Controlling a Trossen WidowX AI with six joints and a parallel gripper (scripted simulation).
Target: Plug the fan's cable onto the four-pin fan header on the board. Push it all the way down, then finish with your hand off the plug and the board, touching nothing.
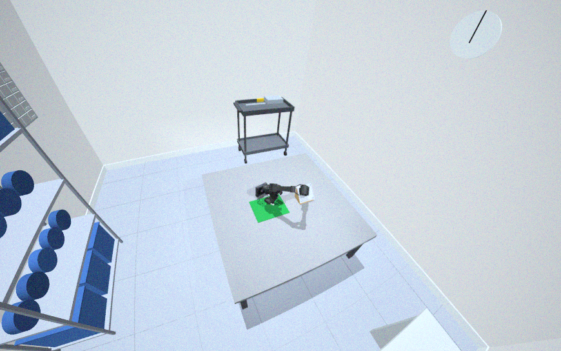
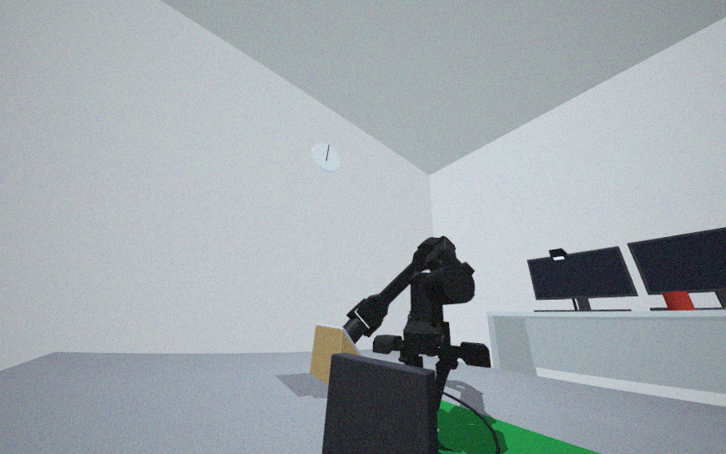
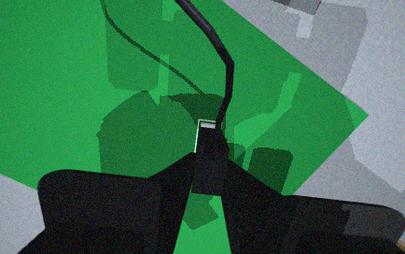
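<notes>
The green board (image 1: 259,215) (image 2: 526,434) (image 3: 56,56) lies flat on the table. My gripper (image 3: 206,160) is shut on the black fan plug (image 3: 208,179), which shows between the fingertips in the wrist view. The black cable (image 3: 230,77) (image 2: 477,413) runs from the plug and curves away over the board. A small white-edged outline with a pale part, likely the fan header (image 3: 207,123), shows just beyond the plug, which covers most of it. Whether the plug touches or sits in the header cannot be told. In the exterior view the fingertips are hidden.
A dark upright slab, likely the fan (image 2: 379,406), stands in front of the board in the exterior view. A tan block with a white sloped face (image 2: 326,353) (image 1: 305,196) stands near the arm's base on the table (image 1: 281,256). A cart (image 1: 264,108) is behind the table.
</notes>
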